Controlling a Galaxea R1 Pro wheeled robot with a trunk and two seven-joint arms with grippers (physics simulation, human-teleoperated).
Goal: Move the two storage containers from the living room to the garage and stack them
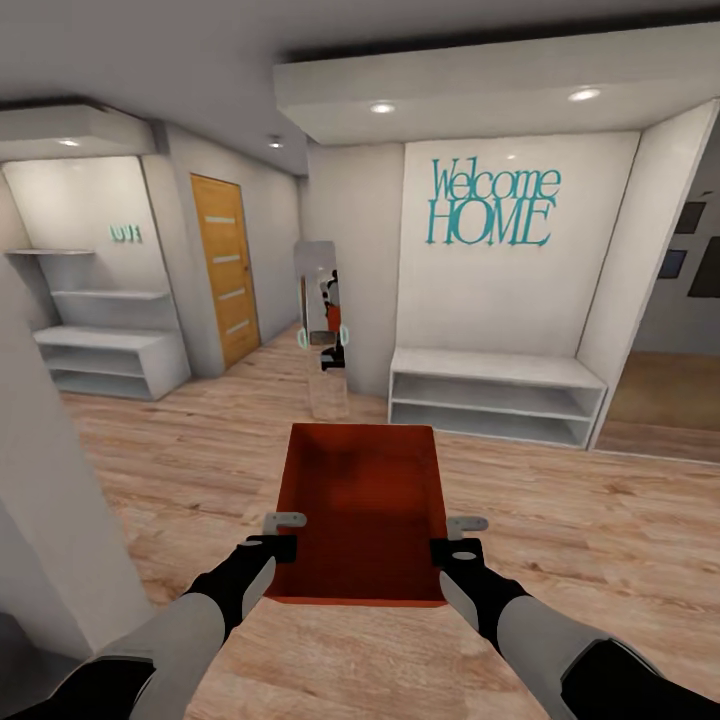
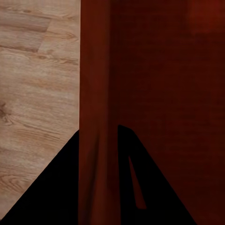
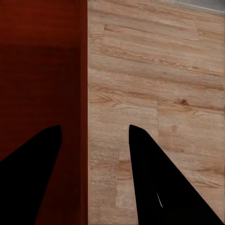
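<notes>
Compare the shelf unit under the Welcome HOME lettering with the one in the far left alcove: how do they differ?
The shelf unit under the lettering is one low bench with open tiers; the alcove shelf unit has extra wall shelves stepping up above it. The first sits nearer and faces the camera; the second sits further back, left of the wooden door. Both are white and look empty.

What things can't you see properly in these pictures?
- Head view: the near part of the storage container's floor, hidden by its own front wall.
- Head view: the small teal letters on the far wall, too small and blurred to read.
- Head view: the room past the right opening, cut off by the picture's edge.
- Left wrist view: how the fingers meet the container wall, lost in dark shapes.
</notes>
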